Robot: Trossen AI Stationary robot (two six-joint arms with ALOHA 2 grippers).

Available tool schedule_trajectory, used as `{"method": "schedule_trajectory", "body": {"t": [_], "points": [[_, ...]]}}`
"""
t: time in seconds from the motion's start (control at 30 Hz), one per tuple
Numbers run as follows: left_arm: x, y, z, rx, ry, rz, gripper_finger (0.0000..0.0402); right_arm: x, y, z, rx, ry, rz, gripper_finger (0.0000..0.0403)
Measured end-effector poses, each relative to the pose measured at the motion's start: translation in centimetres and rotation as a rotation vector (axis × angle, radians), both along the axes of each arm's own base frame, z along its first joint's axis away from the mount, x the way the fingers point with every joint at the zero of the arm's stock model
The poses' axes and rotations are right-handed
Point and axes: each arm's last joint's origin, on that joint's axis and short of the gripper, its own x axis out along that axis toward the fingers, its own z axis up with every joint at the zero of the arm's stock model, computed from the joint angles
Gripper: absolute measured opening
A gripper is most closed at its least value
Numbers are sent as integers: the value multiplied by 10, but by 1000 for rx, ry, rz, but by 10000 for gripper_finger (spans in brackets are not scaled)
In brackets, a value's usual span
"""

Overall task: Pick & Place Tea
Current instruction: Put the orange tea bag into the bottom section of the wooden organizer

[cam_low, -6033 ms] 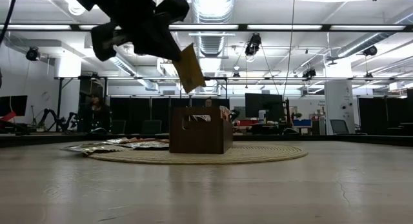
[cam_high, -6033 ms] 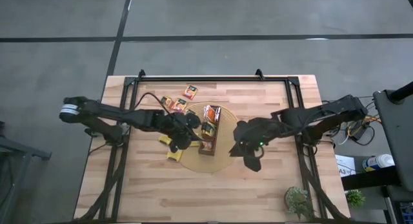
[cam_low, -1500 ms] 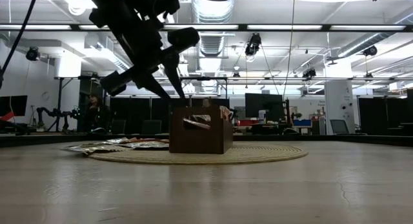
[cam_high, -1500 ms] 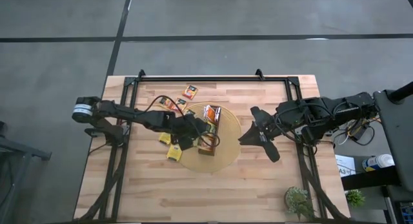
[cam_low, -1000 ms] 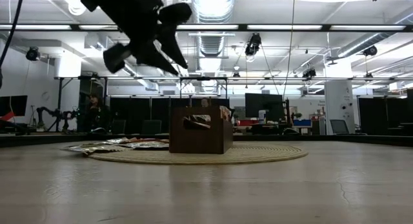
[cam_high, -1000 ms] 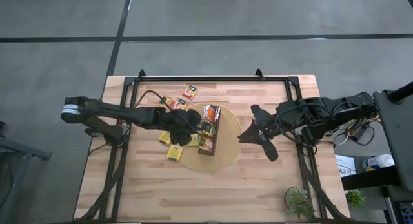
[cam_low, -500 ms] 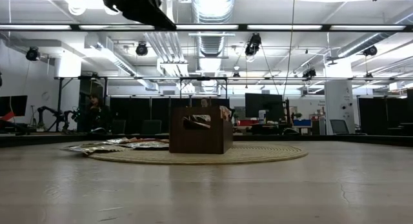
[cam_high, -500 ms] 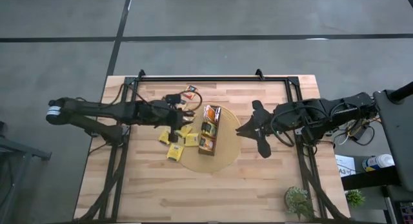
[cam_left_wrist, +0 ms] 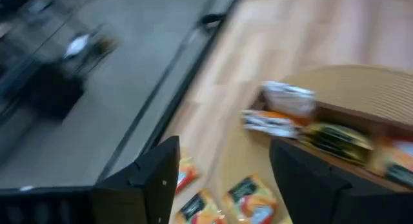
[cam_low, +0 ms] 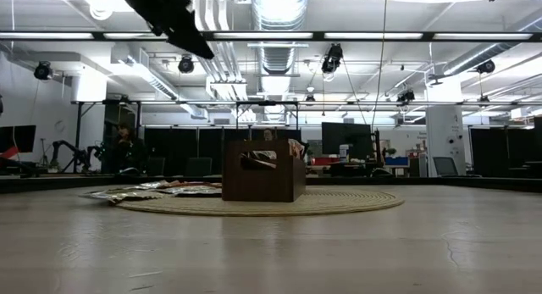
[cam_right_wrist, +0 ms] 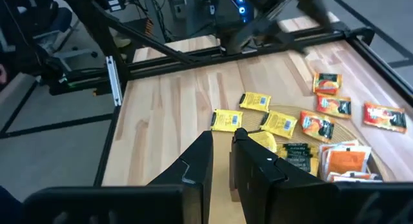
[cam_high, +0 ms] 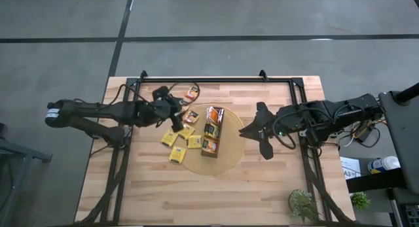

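Observation:
The tea sachets lie in two places. Several yellow and orange ones (cam_high: 177,154) lie flat on the wood and on the round tan disc (cam_high: 226,160), left of the dark-brown tray (cam_high: 211,130). Others (cam_high: 214,114) sit inside the tray. My left gripper (cam_high: 173,112) hangs open above the loose sachets (cam_left_wrist: 244,193), left of the tray, with nothing between its fingers. In the low view it (cam_low: 190,36) shows high at the top. My right gripper (cam_high: 247,131) waits above the disc's right rim, its fingers (cam_right_wrist: 221,143) close together and empty.
A black frame rail (cam_high: 203,80) runs along the table's far edge, with side rails left and right. A small green plant (cam_high: 302,202) stands at the near right corner. Bare wood (cam_high: 196,194) stretches along the near side. The tray (cam_low: 264,181) stands upright on the disc.
My left gripper has drawn back from the tray toward the table's left and far edges. It has risen to the top of the low view and rolled about its own line. Its fingers stand wider apart now. The yellow sachet it held has left its fingers, and the tray has kept its place.

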Motion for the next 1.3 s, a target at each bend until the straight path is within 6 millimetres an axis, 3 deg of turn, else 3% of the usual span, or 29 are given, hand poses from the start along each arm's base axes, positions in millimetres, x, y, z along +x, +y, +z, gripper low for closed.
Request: {"method": "schedule_trajectory", "body": {"t": [0.27, 0.5, 0.7, 0.9, 1.3], "points": [[-18, 49, -4, -314, -52, 311, 237, 0, -1, -4, 31, 11, -46, 57], [-39, 93, -6, -441, -64, 509, 236, 1, -2, -4, 21, 9, -84, 57], [-50, 125, -22, -567, -31, 613, 236, 1, -13, -8, 57, 28, -216, 57], [-43, 152, -48, -687, 106, 662, 236, 2, -18, -9, 53, 41, -233, 57], [-22, 190, -91, -764, 381, 740, 236, 2, -18, -9, 58, 43, -235, 57]]}}
